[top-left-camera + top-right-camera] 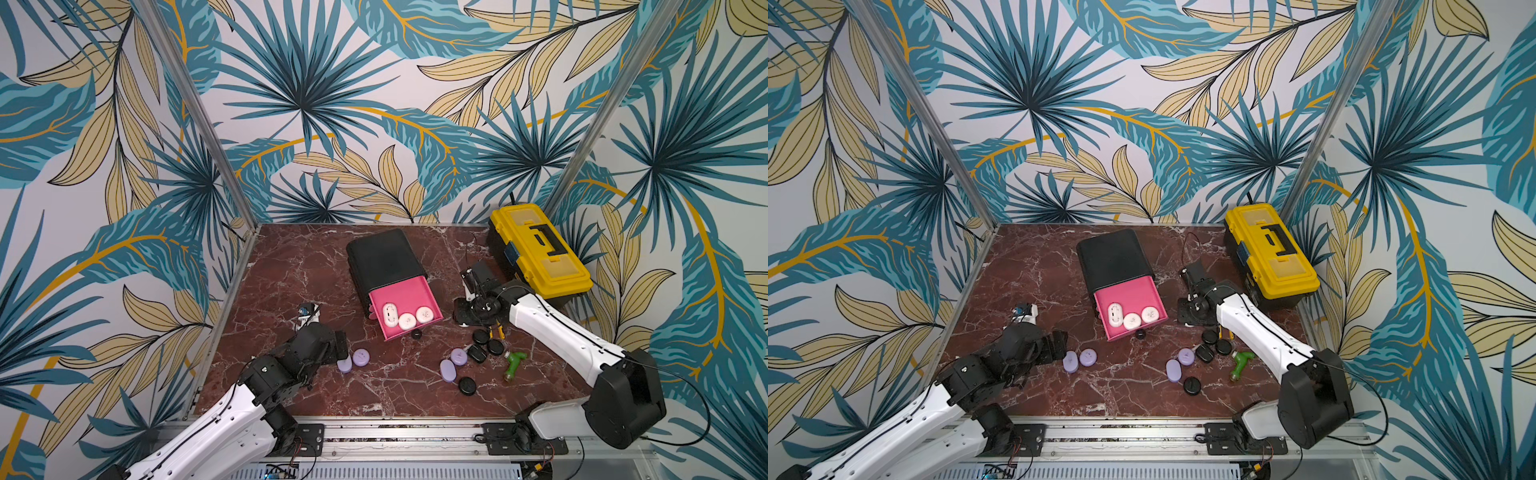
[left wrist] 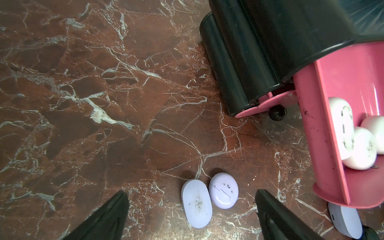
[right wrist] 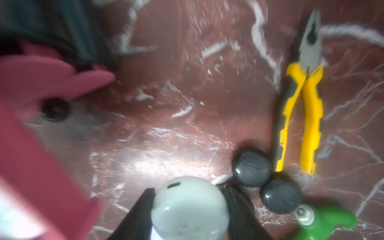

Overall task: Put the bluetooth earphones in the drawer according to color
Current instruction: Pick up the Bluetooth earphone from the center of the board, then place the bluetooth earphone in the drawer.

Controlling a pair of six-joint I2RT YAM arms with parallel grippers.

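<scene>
The right hand (image 3: pixel 189 189) is clamped on a round white case (image 3: pixel 188 212), one finger pressed to each side of it. It hangs just right of the open drawer's front, close to the black cases. The black cabinet (image 1: pixel 382 255) stands mid-worktop toward the far side. Its top pink drawer (image 1: pixel 401 291) juts out toward the near edge, and three white cases (image 1: pixel 407 320) lie bunched together inside it at the front.

The left hand (image 2: pixel 190 193) hovers low on the left with its fingers spread wide apart. Two lilac cases (image 2: pixel 196 203) lie touching each other on the worktop (image 1: pixel 291 270) just beyond its fingertips.

Two more lilac cases (image 1: pixel 458 356) and four black cases (image 1: pixel 481 336) lie on the near right, beside yellow-handled pliers (image 3: pixel 307 124) and a green-handled tool (image 1: pixel 514 361). A yellow toolbox (image 1: pixel 540 253) sits in the far right corner.
</scene>
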